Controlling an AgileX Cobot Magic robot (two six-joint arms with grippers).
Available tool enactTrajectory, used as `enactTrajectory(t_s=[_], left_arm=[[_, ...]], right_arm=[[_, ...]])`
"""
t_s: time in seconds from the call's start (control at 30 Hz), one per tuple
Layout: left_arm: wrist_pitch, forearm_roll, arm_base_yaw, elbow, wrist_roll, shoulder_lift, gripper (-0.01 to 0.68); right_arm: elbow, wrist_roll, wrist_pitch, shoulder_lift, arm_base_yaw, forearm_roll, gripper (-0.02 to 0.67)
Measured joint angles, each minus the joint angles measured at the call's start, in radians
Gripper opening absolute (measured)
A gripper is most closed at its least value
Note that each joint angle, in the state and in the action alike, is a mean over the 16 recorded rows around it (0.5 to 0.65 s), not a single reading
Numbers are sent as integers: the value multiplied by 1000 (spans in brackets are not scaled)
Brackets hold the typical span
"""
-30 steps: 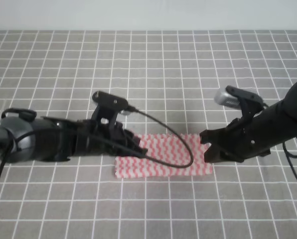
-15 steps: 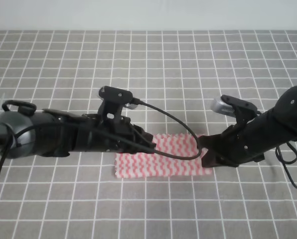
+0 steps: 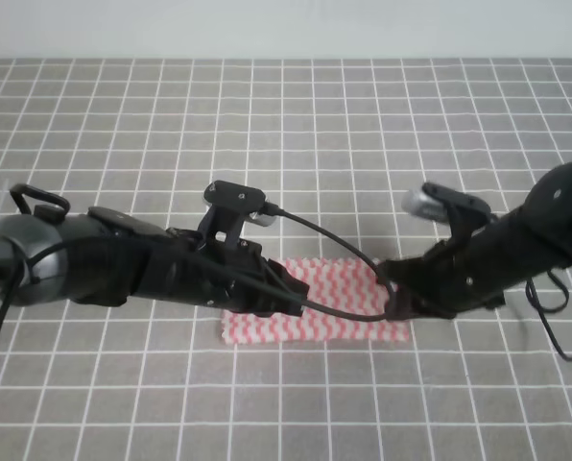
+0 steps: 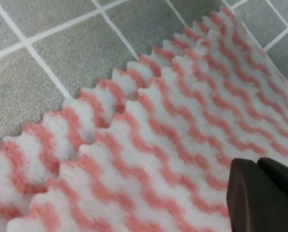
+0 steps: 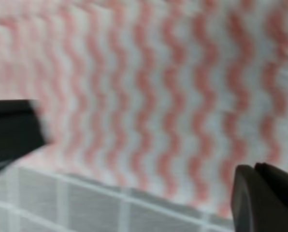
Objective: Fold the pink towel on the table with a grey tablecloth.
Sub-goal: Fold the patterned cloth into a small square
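The pink towel lies flat on the table with a grey tablecloth as a low, wide strip. In the left wrist view the pink towel shows two stacked layers with zigzag edges. My left gripper reaches in from the left and rests low over the strip's left part. Its dark fingertips look pressed together above the cloth. My right gripper sits at the strip's right end. Its tips look open, over the towel near its edge. I cannot tell whether the left one pinches cloth.
A black cable loops from the left wrist camera across the towel toward the right gripper. Another dark shape enters the right wrist view from the left. Grey gridded cloth surrounds the towel on all sides.
The left arm has slid rightward, further over the towel. The right arm has moved left and down to the towel's right end, and its jaws, spread a second ago, still look open.
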Motion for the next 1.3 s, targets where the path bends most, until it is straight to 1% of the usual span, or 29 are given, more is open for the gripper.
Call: enactTrajectory(t_s=[0.33,0.6,0.8,0.9,1.3], left_arm=[[1,9,1,1,-9,-13,-1],[4,22,0,0,-11,-8,-1],[18,34,6,-1,-30,-10,-1],[41,47,26,-1,-63,-18,-1],[147,135,144,-1,-209,-55,-1]], right_arm=[[-43,-16,44,2,33,31,-16],[-51,-19,18,56,64,32,-17],[-53,-19,5,75,68,31,-17],[-53,-19,1,71,68,30,-17],[-51,-7,-18,-35,64,8,-16]])
